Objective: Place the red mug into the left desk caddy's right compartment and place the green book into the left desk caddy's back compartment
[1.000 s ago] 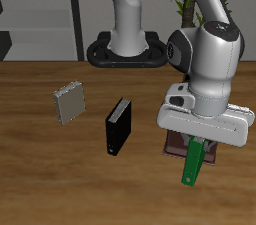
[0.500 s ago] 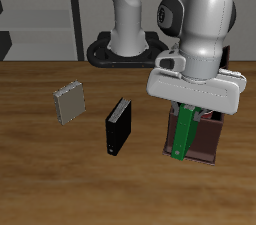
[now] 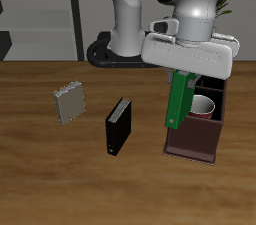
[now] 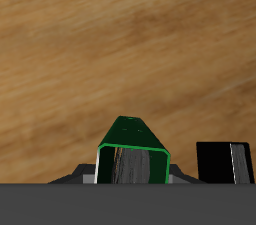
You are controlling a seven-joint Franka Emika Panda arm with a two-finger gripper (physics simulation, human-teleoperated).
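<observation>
The gripper (image 3: 185, 72) is clamping the green book (image 3: 177, 100), dangling it beside the left desk caddy (image 3: 193, 137) holding the red mug (image 3: 203, 106).

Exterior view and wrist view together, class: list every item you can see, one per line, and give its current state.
Tool: shut on the green book.
Green book: held in the air, hanging tilted beside the left desk caddy.
Red mug: upright inside the caddy.
Left desk caddy: resting on the table, open top.
Black book: standing upright on the table.
Grey book: on the table, apart from the others.
</observation>
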